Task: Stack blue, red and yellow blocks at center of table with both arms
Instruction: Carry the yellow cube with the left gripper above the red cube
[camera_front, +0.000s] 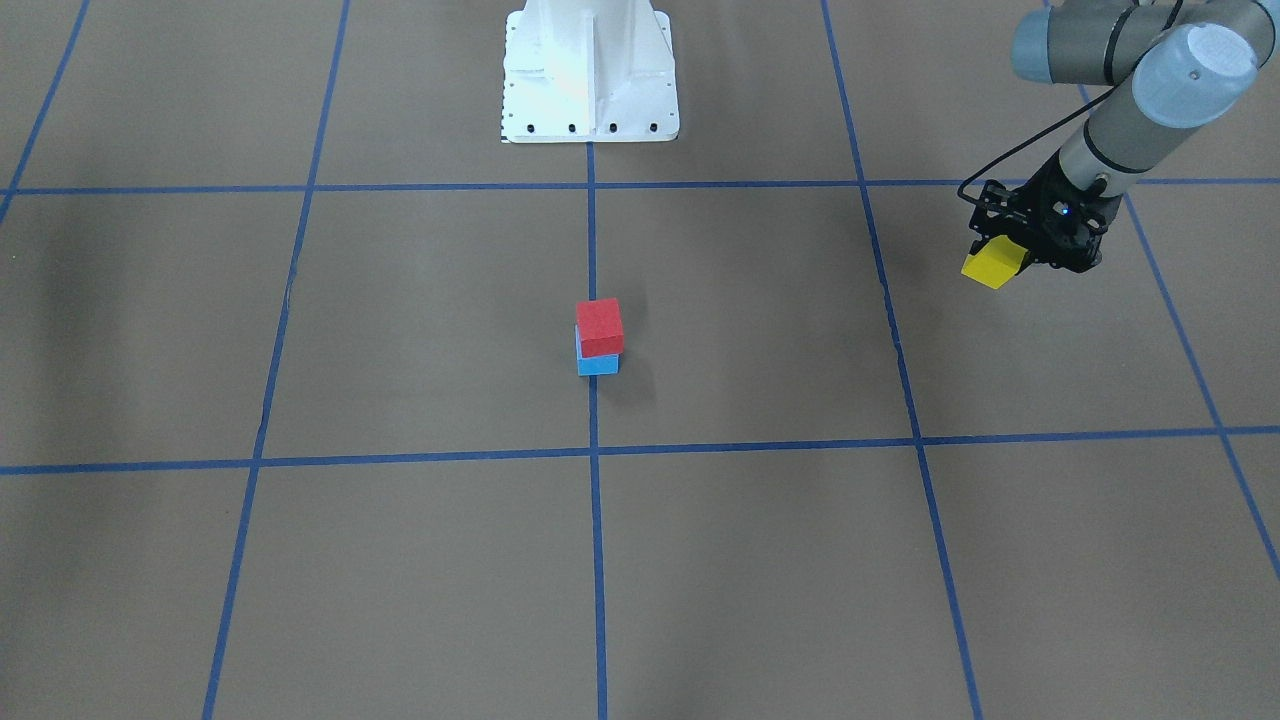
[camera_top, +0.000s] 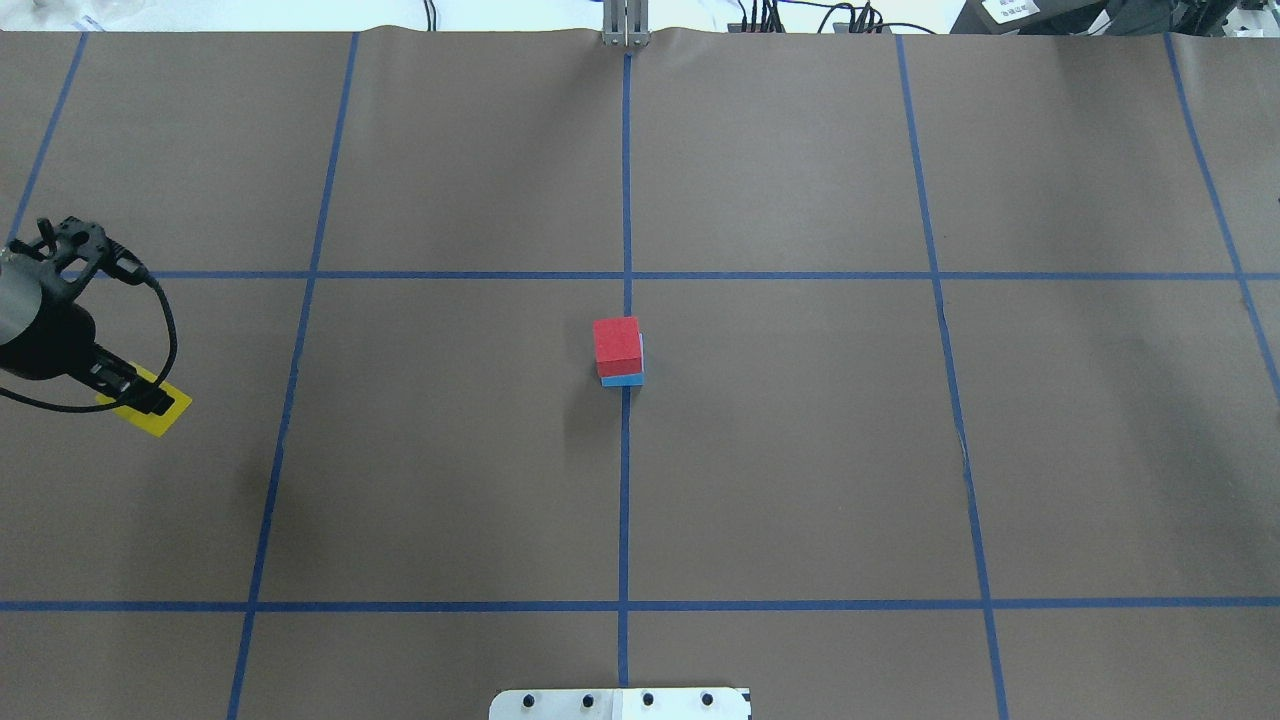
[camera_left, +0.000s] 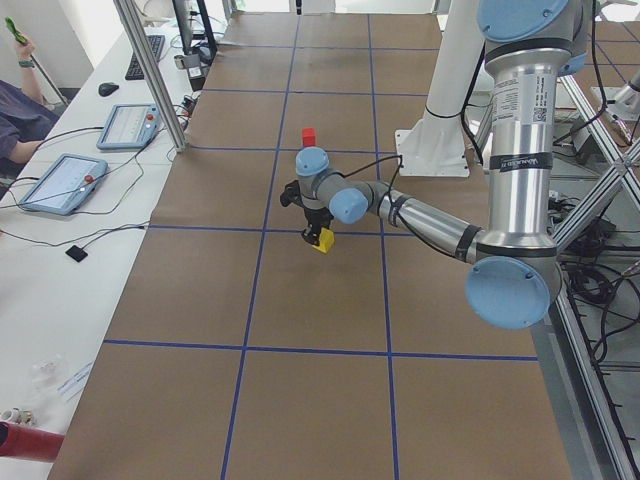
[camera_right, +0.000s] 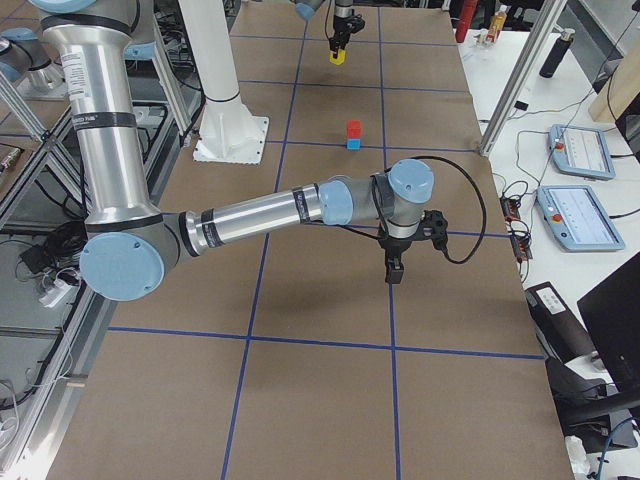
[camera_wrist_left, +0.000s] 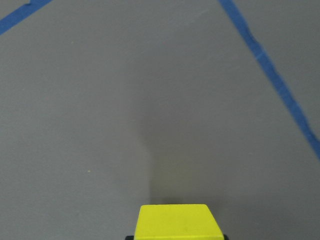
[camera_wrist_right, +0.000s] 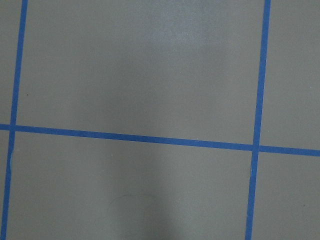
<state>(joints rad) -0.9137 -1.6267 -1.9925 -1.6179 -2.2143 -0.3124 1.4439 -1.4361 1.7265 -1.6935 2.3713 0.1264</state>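
At the table's (camera_front: 780, 330) centre, on the middle tape line, the red block (camera_front: 600, 326) (camera_top: 617, 345) sits on the blue block (camera_front: 598, 365) (camera_top: 622, 380). Far out on the robot's left side, my left gripper (camera_front: 1010, 255) (camera_top: 140, 395) is shut on the yellow block (camera_front: 992, 265) (camera_top: 150, 415) and holds it above the table. The left wrist view shows the yellow block (camera_wrist_left: 179, 224) at its bottom edge. My right gripper (camera_right: 393, 272) appears only in the exterior right view, high over bare table away from the stack. I cannot tell whether it is open or shut.
The white pedestal base (camera_front: 590, 70) (camera_top: 620, 703) stands at the robot's edge of the table. A side bench with tablets (camera_left: 60, 180) and a seated person (camera_left: 20, 110) runs along the far edge. The right wrist view shows only taped table (camera_wrist_right: 150, 75).
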